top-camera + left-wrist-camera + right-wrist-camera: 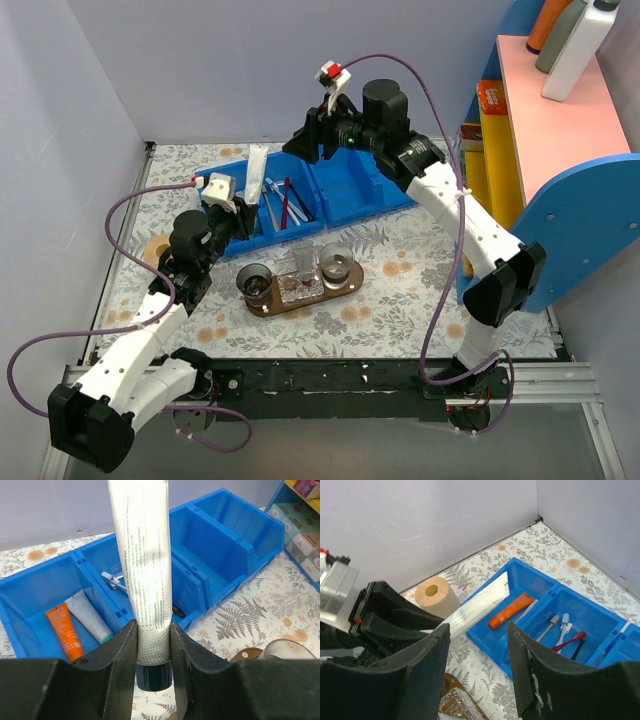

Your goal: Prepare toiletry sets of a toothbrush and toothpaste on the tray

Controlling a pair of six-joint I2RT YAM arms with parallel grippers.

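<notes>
My left gripper (153, 630) is shut on the toothpaste (145, 570), a long white tube with a dark cap, gripped near the cap end. In the top view this gripper (240, 215) holds the toothpaste (258, 172) over the left blue bin. My right gripper (477, 630) is open and empty, hovering above the bins (306, 140). A white toothbrush (564, 628) lies in the middle bin beside a red one (568, 641). The dark brown tray (352, 283) lies in front of the bins, carrying two glass cups and a clear box.
Blue bins (350, 195) stand in a row at the back. An orange tube (66, 632) and a teal-capped tube (90, 616) lie in the left bin. A cardboard roll (436, 596) stands at the left. A blue and pink shelf (570, 160) stands on the right.
</notes>
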